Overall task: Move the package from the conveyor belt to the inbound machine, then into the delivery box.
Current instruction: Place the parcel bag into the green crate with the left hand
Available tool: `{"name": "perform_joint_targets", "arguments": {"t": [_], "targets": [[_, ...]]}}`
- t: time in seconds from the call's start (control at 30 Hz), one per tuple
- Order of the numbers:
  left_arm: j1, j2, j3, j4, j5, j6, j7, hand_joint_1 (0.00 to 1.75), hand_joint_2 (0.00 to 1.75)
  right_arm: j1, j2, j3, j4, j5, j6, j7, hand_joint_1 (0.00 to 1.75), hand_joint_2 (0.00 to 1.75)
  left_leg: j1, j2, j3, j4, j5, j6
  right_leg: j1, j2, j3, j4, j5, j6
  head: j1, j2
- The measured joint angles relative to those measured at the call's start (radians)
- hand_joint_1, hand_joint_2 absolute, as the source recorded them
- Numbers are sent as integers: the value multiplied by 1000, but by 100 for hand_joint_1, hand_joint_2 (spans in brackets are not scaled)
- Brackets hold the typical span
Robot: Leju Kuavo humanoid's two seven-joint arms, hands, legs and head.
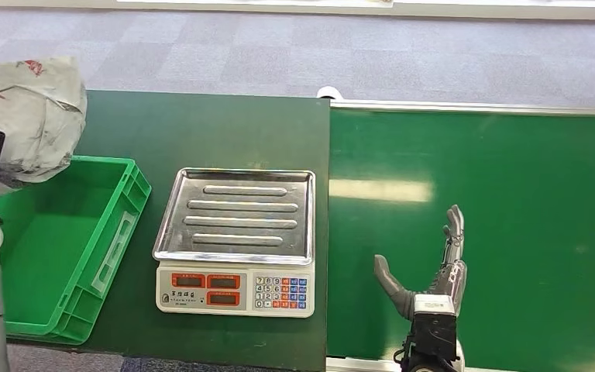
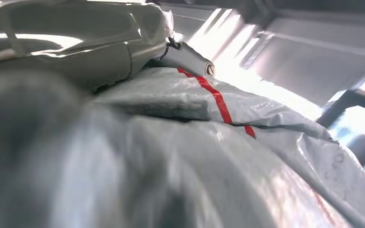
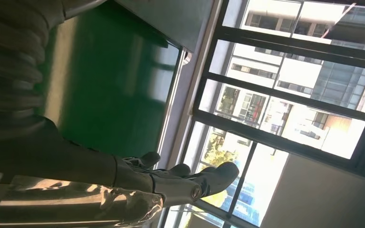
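Above the green box's [image 1: 85,256] far rim, package [image 1: 31,116] in left hand; right hand [image 1: 434,271] spread, empty.

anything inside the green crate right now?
The green crate shows bare floor and walls, nothing lying in it. The grey package, held up by the left hand, overlaps its far left corner in the head view, so that corner is hidden.

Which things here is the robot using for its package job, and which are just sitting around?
For the job:
package, gripped by the left hand above the green box
scale, its tray bare
green box
conveyor belt
right hand, holding nothing, over the belt

Just around:
grey carpet floor
windows
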Motion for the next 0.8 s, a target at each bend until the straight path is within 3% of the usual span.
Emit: {"name": "perform_joint_targets", "arguments": {"t": [0.23,0.3,0.43,0.47,0.67,0.8], "targets": [[-48,54,44,200,-44,-14,40,175,175,-7,9,0,3,-2,-1,7,0,175,0,-1,-1,0,0,0,0,0,-1,0,0,0,0,0],[-49,56,55,221,-40,-15,40,162,175,-10,11,0,5,-3,2,12,0,175,0,0,-2,0,0,0,0,0,-1,0,0,0,0,0],[-40,55,87,241,-37,-16,48,9,175,-18,16,0,14,-4,12,22,0,175,0,0,-2,0,0,0,0,0,-1,0,0,0,0,0],[-36,54,97,242,-37,-16,55,0,175,-20,17,0,16,-4,14,24,0,175,0,0,-2,0,0,0,0,0,-1,0,0,0,0,0],[-14,51,148,250,-24,-16,69,0,175,-32,19,5,33,-4,16,30,0,175,0,0,-2,0,0,0,0,0,-1,0,0,0,0,0],[-7,49,169,250,27,-13,32,0,175,-37,18,10,43,-4,15,31,0,175,0,0,-2,0,0,0,0,0,-1,0,0,0,0,0]]}}
